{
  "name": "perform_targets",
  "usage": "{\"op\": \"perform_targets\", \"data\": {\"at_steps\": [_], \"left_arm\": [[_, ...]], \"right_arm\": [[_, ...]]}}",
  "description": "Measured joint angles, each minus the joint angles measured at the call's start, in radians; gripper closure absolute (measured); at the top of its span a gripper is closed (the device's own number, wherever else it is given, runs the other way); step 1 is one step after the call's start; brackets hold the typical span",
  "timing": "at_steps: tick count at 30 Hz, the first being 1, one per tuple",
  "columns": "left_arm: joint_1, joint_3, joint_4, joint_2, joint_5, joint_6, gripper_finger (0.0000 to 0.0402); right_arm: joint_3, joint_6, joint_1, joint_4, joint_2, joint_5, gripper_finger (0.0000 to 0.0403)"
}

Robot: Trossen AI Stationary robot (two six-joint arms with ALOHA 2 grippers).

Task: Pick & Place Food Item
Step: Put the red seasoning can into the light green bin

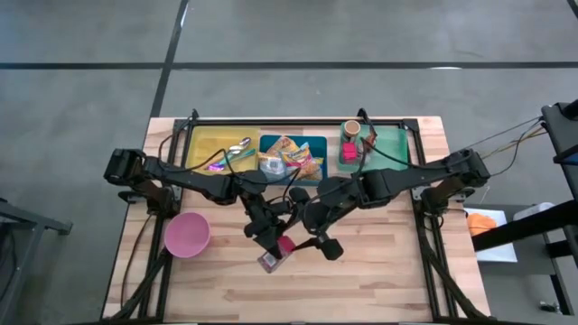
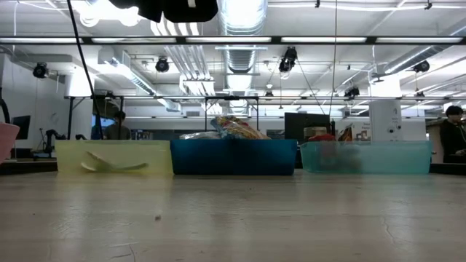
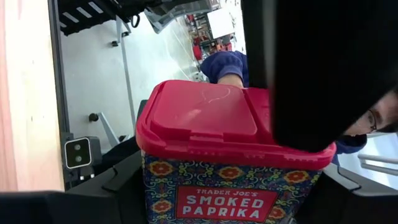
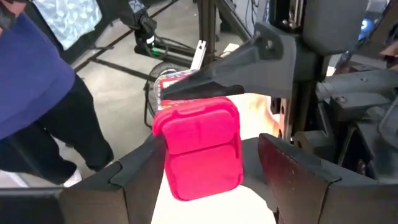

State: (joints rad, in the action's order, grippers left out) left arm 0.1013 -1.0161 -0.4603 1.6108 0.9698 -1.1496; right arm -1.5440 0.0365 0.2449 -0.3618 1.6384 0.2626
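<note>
A smoked-paprika tin (image 1: 273, 259) with a red lid (image 4: 202, 149) and a patterned label (image 3: 227, 202) hangs in the air over the middle of the table. Both grippers meet at it. My left gripper (image 1: 267, 236) reaches in from the table's left and is shut on the tin's body. My right gripper (image 1: 305, 242) comes from the right, its fingers on either side of the lid. The low view shows neither the tin nor the grippers. My left gripper pinches the tin's body (image 3: 155, 186) below the lid between its two fingers, coming in about level. One of its fingers (image 4: 236, 74) lies along the tin's side. The tin is lifted clear of the table. My right gripper has the red lid end (image 4: 163, 146) between its two fingers, coming at the lid's top face and slanting down. One finger (image 4: 140, 171) lies against the lid's edge. Beside the other finger (image 4: 292, 174) a thin gap shows, so its touch is unsure.
A pink bowl (image 1: 187, 235) stands on the table's left. Along the far edge stand a yellow bin (image 1: 219, 149) with a spoon, a blue bin (image 1: 292, 155) with snack packets and a green bin (image 1: 375, 144). A person's blue sleeve (image 4: 31, 74) shows beyond the table.
</note>
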Motion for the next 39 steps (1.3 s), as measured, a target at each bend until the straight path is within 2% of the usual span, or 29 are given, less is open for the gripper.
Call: {"op": "perform_targets", "data": {"at_steps": [3,9,15,24,33,36,39], "left_arm": [[0.000,0.000,-0.015,0.000,0.000,0.000,0.0113],[0.000,0.000,-0.018,0.000,0.010,0.015,0.0112],[0.000,0.000,-0.019,0.000,0.011,0.017,0.0110],[0.000,0.000,-0.018,0.000,0.015,0.019,0.0109],[0.001,0.000,-0.019,0.000,0.015,0.023,0.0108],[0.001,0.000,-0.018,-0.003,0.015,0.024,0.0108],[0.001,0.000,-0.019,-0.010,0.018,0.027,0.0108]], "right_arm": [[0.000,-0.008,0.001,0.005,0.002,0.010,0.0150],[0.000,-0.034,0.001,0.007,0.003,0.151,0.0150],[-0.001,-0.071,0.001,0.008,0.001,0.132,0.0150],[-0.004,-0.243,0.001,0.064,-0.001,0.131,0.0150],[-0.005,-0.249,0.000,0.093,-0.003,0.131,0.0147],[-0.005,-0.288,-0.001,0.091,-0.003,0.129,0.0132],[-0.005,-0.317,-0.001,0.089,-0.003,0.128,0.0096]]}}
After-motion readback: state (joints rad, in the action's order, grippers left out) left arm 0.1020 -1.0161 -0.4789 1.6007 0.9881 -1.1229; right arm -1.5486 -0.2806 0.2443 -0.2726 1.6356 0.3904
